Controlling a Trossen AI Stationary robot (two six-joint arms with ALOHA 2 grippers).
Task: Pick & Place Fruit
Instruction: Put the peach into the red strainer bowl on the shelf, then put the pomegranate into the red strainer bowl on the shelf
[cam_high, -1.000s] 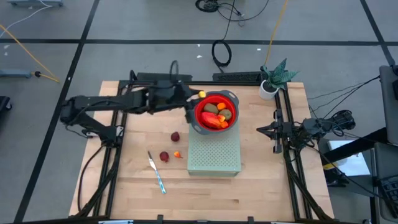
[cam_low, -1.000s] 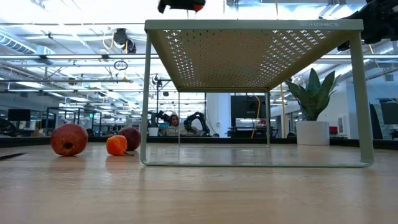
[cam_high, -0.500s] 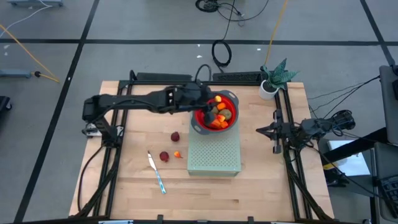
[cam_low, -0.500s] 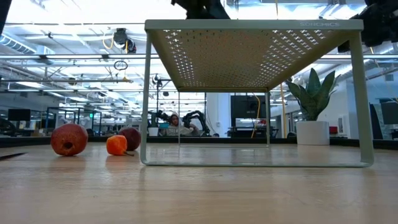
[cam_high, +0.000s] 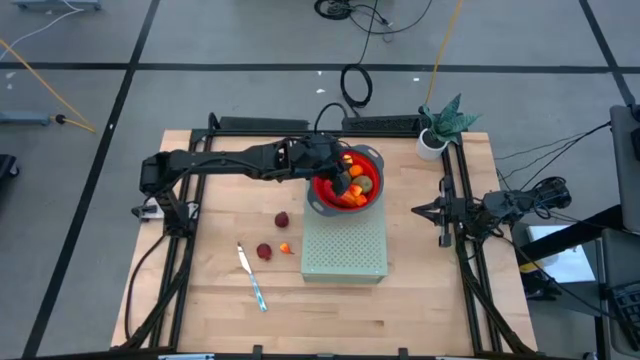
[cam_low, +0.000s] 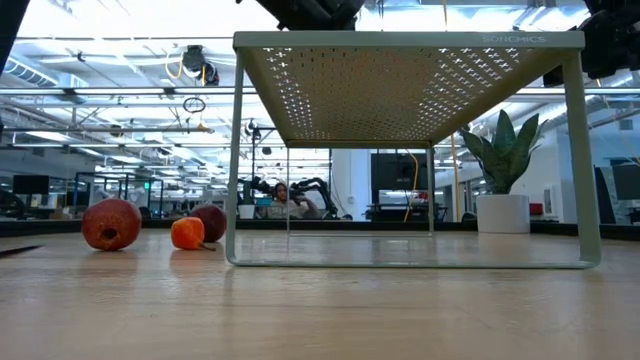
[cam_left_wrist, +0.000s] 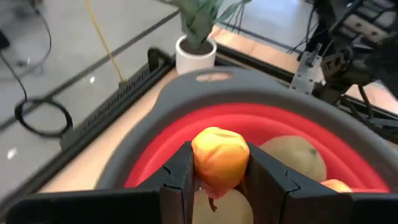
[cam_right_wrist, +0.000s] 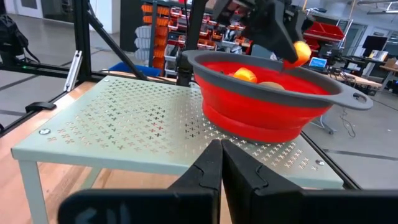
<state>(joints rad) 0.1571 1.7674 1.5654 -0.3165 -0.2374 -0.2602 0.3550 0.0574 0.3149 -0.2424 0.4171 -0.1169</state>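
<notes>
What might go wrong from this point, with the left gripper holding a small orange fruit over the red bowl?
The left gripper holds the small orange fruit above the red bowl, which already holds several pieces; released, it may bounce out. The bowl sits at the perforated stand's far edge, so a nudge could tip it off.

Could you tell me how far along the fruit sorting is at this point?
Partly done: the red bowl on the green rack already holds the long red-orange fruit, brown-green ovals and some orange pieces. In hand: the left claw grips a small orange fruit above the bowl, not yet released. Left on the table: two dark red balls and one tiny orange ball. The right claw waits shut beside the rack.
</notes>
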